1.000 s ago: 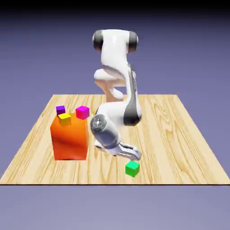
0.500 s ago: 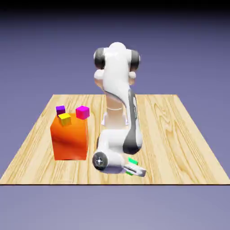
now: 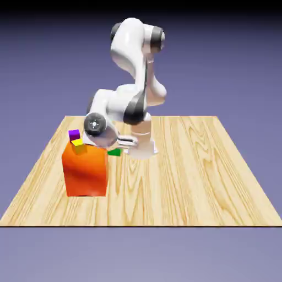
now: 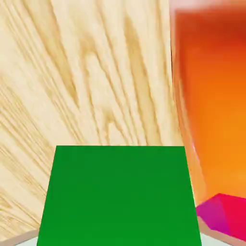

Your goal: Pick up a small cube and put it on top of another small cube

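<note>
Green cube fills the lower middle of the hand view, large and square-on, which fits it being clamped between the jaws; the fingertips themselves are hidden behind it. In the exterior view only a sliver of the green cube shows beneath the gripper, held in the air just at 3 o'clock of the orange block's top edge, clear of the table.

On the block's top sit a yellow cube and, just at 11 o'clock of it, a purple cube. The magenta cube cannot be seen in the exterior view, where the arm's wrist covers that spot, but the hand view shows it at about 4 o'clock of the green cube, on top of the orange block, which fills the right side of that view.

By its looks the green cube is a rigid, light little block with flat, smooth faces. It should not deform under pressure, though smooth sides could let it slip or twist if the grip were off-centre. The sound way to hold it is on two opposite side faces, near their middle, so its bottom face stays level for setting down. It appears to be held that way now.

The likely step in hand is carrying it toward one of the small cubes on the block. Placement will call for a level, centred landing, since the target's top is no wider than the green cube itself.
</note>
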Available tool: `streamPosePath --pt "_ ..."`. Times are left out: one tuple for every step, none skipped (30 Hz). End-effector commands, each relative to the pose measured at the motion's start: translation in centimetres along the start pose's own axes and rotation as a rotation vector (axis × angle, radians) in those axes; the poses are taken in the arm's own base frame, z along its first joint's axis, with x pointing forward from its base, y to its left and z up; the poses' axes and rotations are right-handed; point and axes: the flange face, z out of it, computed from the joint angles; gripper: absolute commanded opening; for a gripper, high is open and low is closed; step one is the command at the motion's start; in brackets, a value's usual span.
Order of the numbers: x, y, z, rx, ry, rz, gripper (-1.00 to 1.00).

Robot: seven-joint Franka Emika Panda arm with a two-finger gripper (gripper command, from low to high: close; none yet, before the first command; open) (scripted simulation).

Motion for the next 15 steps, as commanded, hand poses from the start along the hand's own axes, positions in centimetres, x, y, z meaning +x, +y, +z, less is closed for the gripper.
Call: streamPosePath --pt "-0.4 1.6 0.2 -0.018 0.008 -0.017 -1.0" --pt "-0.7 3.3 0.4 -0.034 0.013 -0.033 -1.0" --pt "-1.0 4.9 0.7 -0.049 0.016 -0.049 -1.0" --pt "-1.3 6.5 1.0 -0.063 0.018 -0.065 -1.0" --pt "-1.4 7.2 1.2 -0.069 0.019 -0.072 -1.0" --pt "-1.4 7.2 1.2 -0.069 0.019 -0.072 -1.0" --pt "-1.1 7.0 2.3 -0.069 0.019 -0.071 -1.0" --pt "-0.9 6.9 3.5 -0.07 0.019 -0.071 -1.0" --pt "-0.6 6.8 4.6 -0.069 0.019 -0.071 -1.0" --pt "-0.4 6.6 5.8 -0.069 0.019 -0.071 -1.0" --pt "-0.3 6.5 7.0 -0.069 0.019 -0.072 -1.0" --pt "-0.2 6.4 7.4 -0.069 0.02 -0.072 -1.0" --pt "-0.2 6.4 7.4 -0.069 0.02 -0.072 1.0" --pt "-0.2 6.4 7.4 -0.069 0.02 -0.072 1.0" --pt "-0.4 6.6 6.2 -0.069 0.019 -0.071 1.0"
